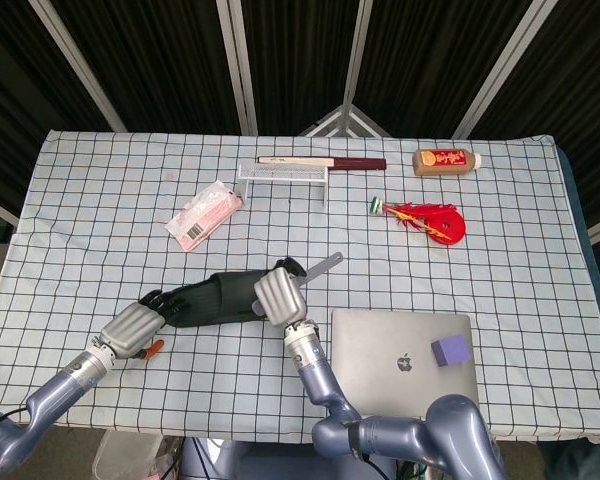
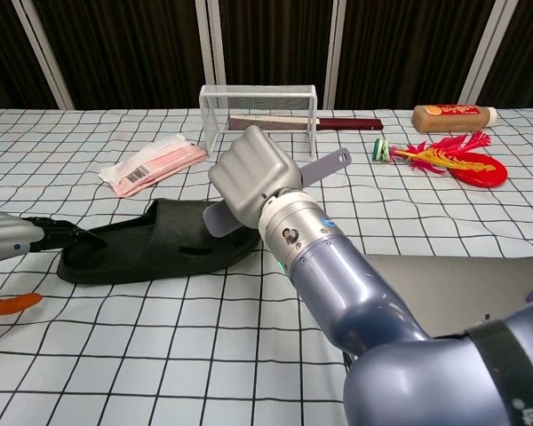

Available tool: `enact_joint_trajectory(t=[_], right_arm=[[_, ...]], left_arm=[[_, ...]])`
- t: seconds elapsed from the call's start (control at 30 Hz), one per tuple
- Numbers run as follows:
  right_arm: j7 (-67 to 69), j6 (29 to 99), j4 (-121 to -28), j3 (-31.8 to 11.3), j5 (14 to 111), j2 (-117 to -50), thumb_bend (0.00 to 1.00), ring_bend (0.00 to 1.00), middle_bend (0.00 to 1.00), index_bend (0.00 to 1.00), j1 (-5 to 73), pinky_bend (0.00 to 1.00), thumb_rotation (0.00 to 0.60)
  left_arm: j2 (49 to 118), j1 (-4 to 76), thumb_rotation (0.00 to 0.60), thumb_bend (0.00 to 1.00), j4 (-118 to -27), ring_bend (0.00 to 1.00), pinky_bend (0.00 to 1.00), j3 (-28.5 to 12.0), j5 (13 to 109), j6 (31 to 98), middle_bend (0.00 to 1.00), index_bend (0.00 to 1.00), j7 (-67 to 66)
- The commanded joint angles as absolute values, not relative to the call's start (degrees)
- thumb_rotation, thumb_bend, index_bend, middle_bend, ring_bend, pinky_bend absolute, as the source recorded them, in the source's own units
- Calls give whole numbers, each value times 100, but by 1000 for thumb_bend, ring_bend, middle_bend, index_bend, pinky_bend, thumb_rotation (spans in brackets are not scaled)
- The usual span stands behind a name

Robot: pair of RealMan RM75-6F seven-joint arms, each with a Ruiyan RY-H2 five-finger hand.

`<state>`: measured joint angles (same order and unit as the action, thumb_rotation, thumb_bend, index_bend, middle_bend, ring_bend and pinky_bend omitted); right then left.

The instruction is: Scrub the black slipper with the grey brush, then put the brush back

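Clearly I'm mid-scrub: my right hand (image 2: pixel 249 177) has its fingers wrapped around the grey brush (image 2: pixel 324 167) over the black slipper (image 2: pixel 151 244), which my left hand (image 1: pixel 132 327) steadies by its end on the worktop (image 1: pixel 500 260), brush return left.

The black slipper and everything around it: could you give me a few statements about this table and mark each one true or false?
1. The right hand holds the grey brush over the black slipper. True.
2. The left hand is lifted well away from the slipper. False: its fingers are at the slipper's heel end.
3. The purple block sits on the closed laptop. True.
4. The white wire rack lies beside the laptop. False: it stands at the far side, near the pink packet.
5. The brown bottle stands upright. False: it lies on its side.
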<state>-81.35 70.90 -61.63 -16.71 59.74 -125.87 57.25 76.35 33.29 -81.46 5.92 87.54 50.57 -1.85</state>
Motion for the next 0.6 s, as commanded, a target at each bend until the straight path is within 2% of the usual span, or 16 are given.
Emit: enact_joint_trajectory(t=[0.03,0.13,0.2,0.37,0.5,0.6], right_arm=[[-8273,7203,-6440,-1556,6076,-12518,724,570,656,685,5654,621,600],[-8325,7251,-6540,-1545,6136,-12491,724,570,656,685,5649,621,600],[-8331,7264,-6576,-1591,6124,-12432,725,570,656,684,5630,621,600],[-7974,7250,-6571,-1785,6079,-11968,725,570,656,685,5464,621,600],[-7649,7226,-6632,-1964,5931,-11374,725,570,656,685,5228,621,600],[-7521,7184,-6720,-2073,5746,-10977,726,570,656,684,5067,621,600]], left_arm=[[7674,3363,600,624,-8125,0,7,565,8736,5013,54,0,-179],[7674,3370,600,602,-8149,0,7,548,8745,5039,51,0,-181],[7629,3341,600,538,-8205,0,7,547,8807,5160,42,0,-127],[7447,3156,600,333,-8240,0,7,601,9352,5984,23,0,368],[7170,2967,600,248,-8219,0,7,713,9772,6683,21,0,839],[6958,2812,600,227,-8218,0,7,785,9926,7098,20,0,1199]])
